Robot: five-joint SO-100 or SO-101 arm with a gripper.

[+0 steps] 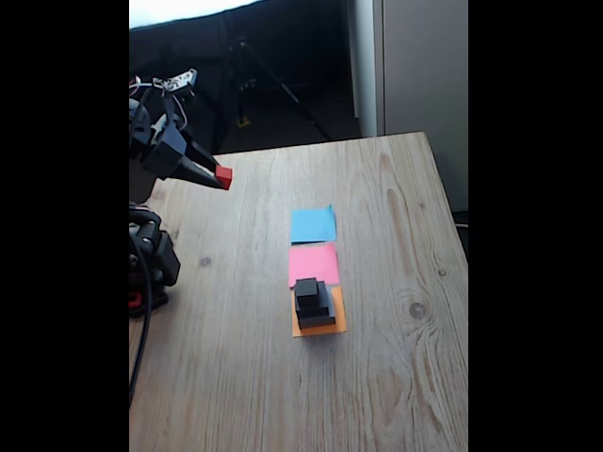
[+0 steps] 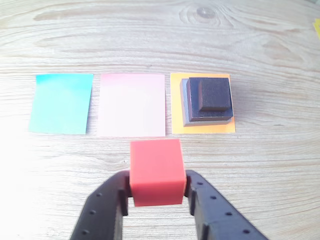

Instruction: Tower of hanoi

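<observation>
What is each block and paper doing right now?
Red cube: held up off the table by the gripper.
Small black cube: top of the stack.
Medium black block: middle of the stack.
Grey block: bottom, on the orange paper.
Pink paper: bare.
Blue paper: bare.

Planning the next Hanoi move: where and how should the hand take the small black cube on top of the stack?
Grip the small black cube from above, by two opposite flat sides. It tops the stack, and the medium black block's ledges leave room.
</observation>
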